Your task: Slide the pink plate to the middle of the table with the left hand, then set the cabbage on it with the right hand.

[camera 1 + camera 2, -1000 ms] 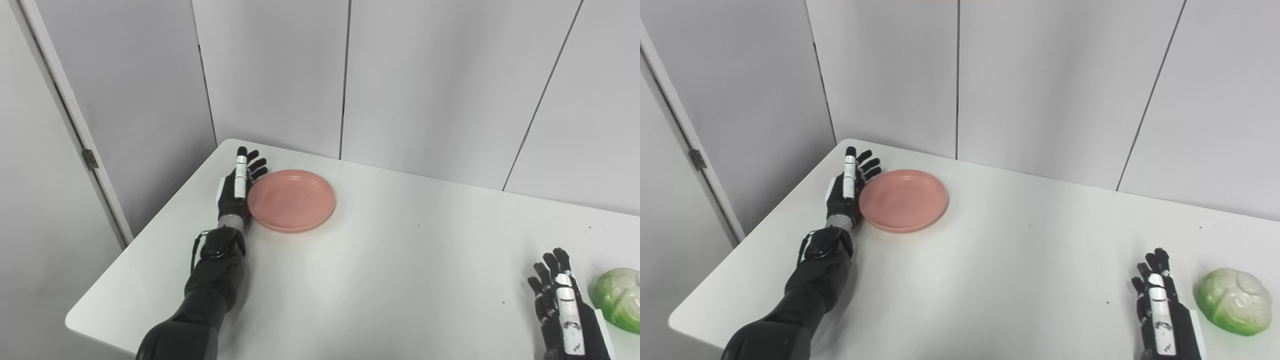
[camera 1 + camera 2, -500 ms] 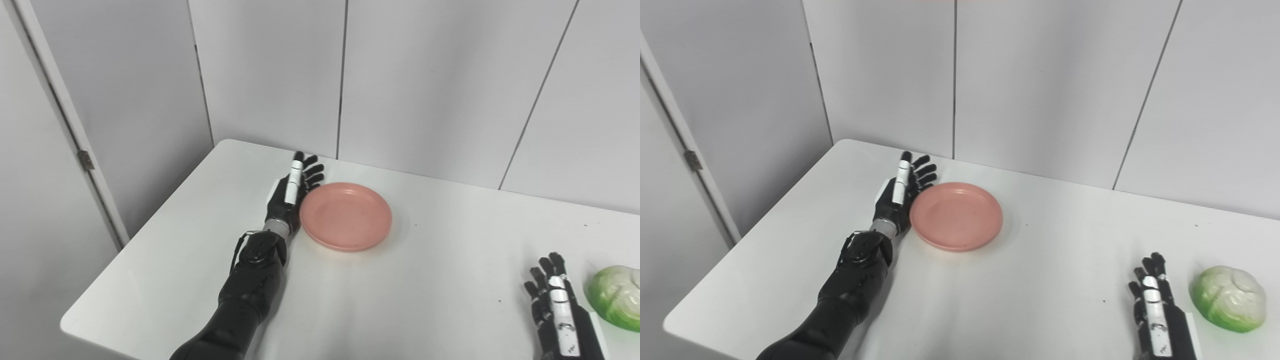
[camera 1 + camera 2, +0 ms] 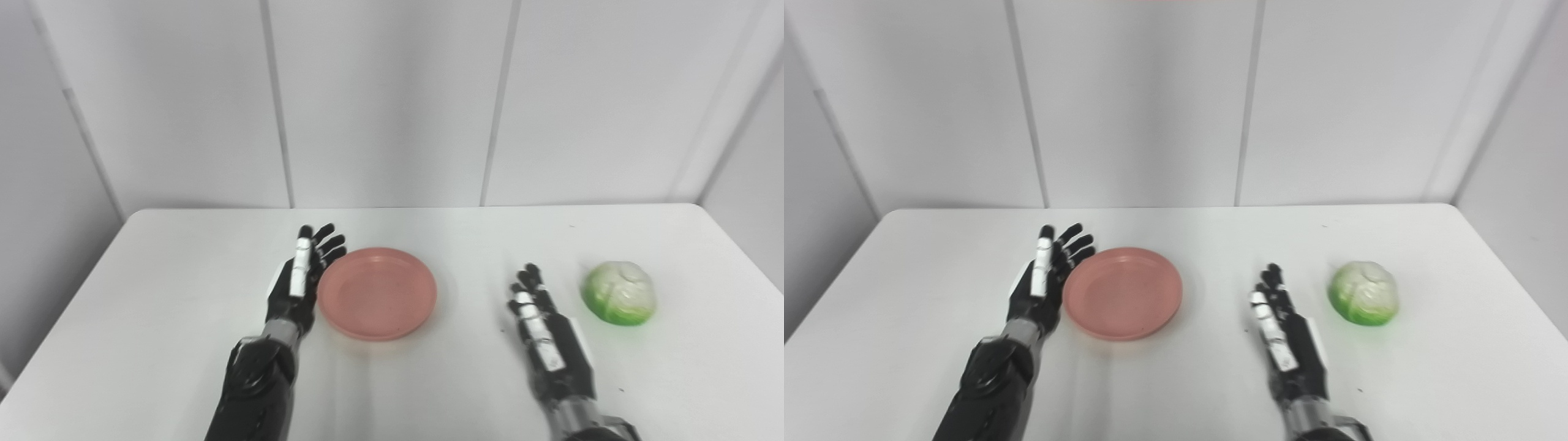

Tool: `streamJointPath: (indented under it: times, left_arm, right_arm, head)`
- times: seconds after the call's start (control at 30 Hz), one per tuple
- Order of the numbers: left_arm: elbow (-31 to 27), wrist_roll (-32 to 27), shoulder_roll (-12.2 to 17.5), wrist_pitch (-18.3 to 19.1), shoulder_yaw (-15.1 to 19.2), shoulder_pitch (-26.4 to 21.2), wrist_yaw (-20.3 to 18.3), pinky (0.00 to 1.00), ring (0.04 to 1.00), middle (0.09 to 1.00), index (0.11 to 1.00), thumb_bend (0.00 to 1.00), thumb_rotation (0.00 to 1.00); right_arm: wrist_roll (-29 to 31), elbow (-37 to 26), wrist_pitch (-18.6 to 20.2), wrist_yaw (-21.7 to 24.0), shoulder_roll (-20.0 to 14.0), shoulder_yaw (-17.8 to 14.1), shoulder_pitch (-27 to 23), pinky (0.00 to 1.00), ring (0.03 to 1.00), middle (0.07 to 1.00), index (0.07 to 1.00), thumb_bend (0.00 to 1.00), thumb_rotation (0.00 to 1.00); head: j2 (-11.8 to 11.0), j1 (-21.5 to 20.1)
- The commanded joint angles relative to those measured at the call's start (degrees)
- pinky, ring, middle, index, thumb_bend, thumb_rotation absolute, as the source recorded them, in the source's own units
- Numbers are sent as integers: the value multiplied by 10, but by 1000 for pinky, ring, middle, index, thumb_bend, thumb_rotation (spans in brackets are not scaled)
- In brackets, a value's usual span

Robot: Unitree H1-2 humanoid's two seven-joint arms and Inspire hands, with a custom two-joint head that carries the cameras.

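Observation:
The pink plate (image 3: 378,291) lies flat on the white table (image 3: 153,294), near its middle. My left hand (image 3: 300,280) is open, fingers straight, standing on edge against the plate's left rim. The green and white cabbage (image 3: 618,293) sits on the table to the right. My right hand (image 3: 545,334) is open and empty, fingers straight, between the plate and the cabbage, a little to the left of the cabbage and apart from it. In the right eye view the plate (image 3: 1124,293), cabbage (image 3: 1363,293), left hand (image 3: 1043,282) and right hand (image 3: 1286,334) stand the same way.
Grey wall panels (image 3: 392,104) stand right behind the table's far edge. The table's right edge (image 3: 744,257) runs close beyond the cabbage.
The camera has swung right, so the whole picture has shifted. My left hand has pushed the plate rightward across the table toward its middle. The right hand has stayed beside the cabbage.

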Motion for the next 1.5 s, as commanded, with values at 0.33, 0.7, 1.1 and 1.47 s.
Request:
streamJointPath:
  times: [0.33, 0.7, 1.1, 1.47]
  left_arm:
    - [-28, 9, -37, -26, -30, 20, -21, 869, 875, 863, 850, 834, 1000]
    - [-45, 42, -58, -49, -47, 38, 11, 876, 881, 875, 865, 795, 1000]
    - [-14, 47, -67, -73, -51, 29, 13, 921, 911, 901, 893, 733, 1000]
    - [-12, 59, -51, -86, -51, 31, 17, 877, 887, 878, 879, 760, 1000]
  right_arm:
    - [-112, -171, 85, -41, -48, -6, -82, 1000, 1000, 1000, 1000, 696, 779]
    - [-64, -346, 277, 47, -198, -33, -155, 955, 981, 983, 992, 648, 564]
    - [-77, -320, 285, 83, -362, -76, -232, 919, 970, 973, 977, 663, 522]
    - [-161, -231, 285, 221, -465, 18, -258, 782, 863, 879, 891, 731, 455]
  head:
    - [3, -66]
    - [6, -48]
    - [-10, -54]
    - [-10, -110]
